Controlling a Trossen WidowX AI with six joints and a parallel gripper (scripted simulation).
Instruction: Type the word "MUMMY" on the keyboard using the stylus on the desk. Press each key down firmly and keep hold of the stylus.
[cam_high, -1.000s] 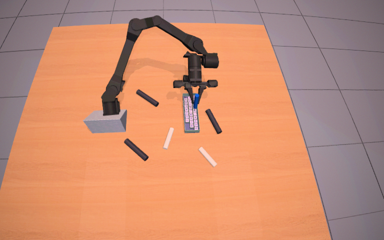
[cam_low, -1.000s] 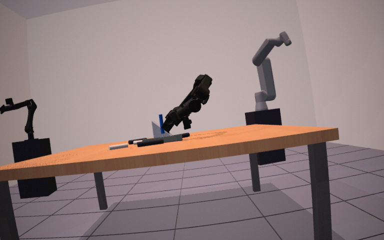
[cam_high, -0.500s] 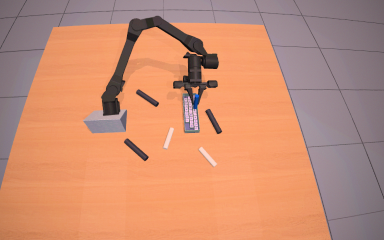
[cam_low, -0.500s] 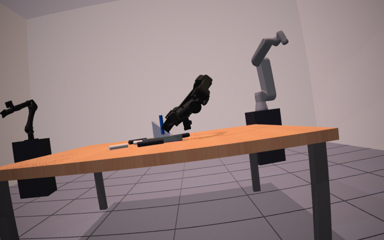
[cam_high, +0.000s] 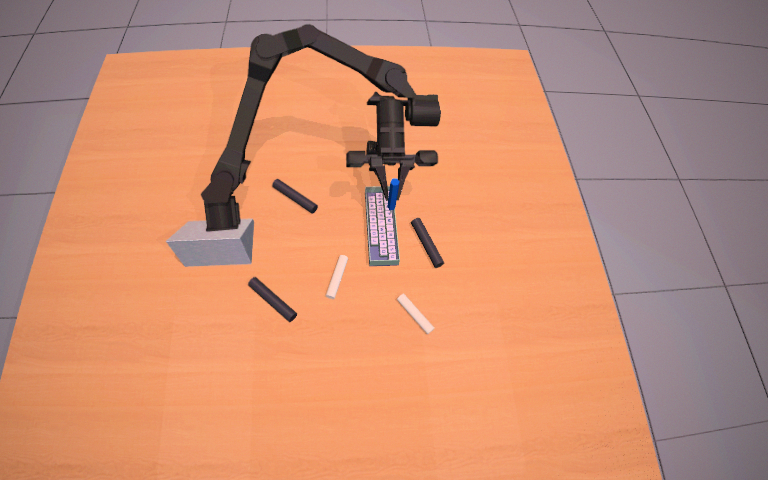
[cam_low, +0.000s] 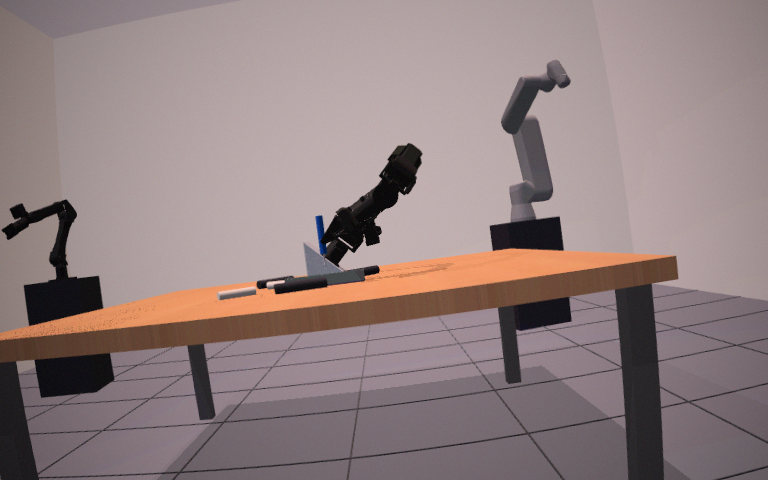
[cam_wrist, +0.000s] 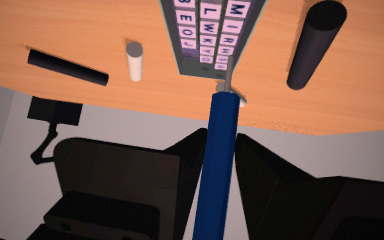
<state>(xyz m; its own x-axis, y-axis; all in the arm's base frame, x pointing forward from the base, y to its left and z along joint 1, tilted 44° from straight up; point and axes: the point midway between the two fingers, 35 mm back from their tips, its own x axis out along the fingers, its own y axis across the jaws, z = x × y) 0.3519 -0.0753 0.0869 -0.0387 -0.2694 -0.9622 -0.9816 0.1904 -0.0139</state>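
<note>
The blue stylus (cam_high: 394, 192) (cam_low: 320, 229) (cam_wrist: 223, 112) stands nearly upright, with a thin grey tip (cam_wrist: 228, 80) pointing down. My gripper (cam_high: 393, 198) (cam_low: 323, 242) (cam_wrist: 220, 137) is shut on the stylus, one finger on each side. The keyboard (cam_high: 384, 262) (cam_low: 346, 276) (cam_wrist: 197, 68) is a narrow dark tray with three rows of pink lettered keys. The stylus is over the far end of its right row in the top view. In the wrist view the tip overlaps keys near H and S. The exterior view shows it a little above the keyboard; the exact key below is unclear.
A black rod (cam_high: 427, 242) (cam_wrist: 320, 45) lies right of the keyboard. Two more black rods (cam_high: 295, 195) (cam_high: 272, 299) lie to the left. One white rod (cam_high: 336, 276) (cam_wrist: 135, 65) lies left of the keyboard's near end, another (cam_high: 415, 313) beyond it. A grey block (cam_high: 210, 251) carries my arm.
</note>
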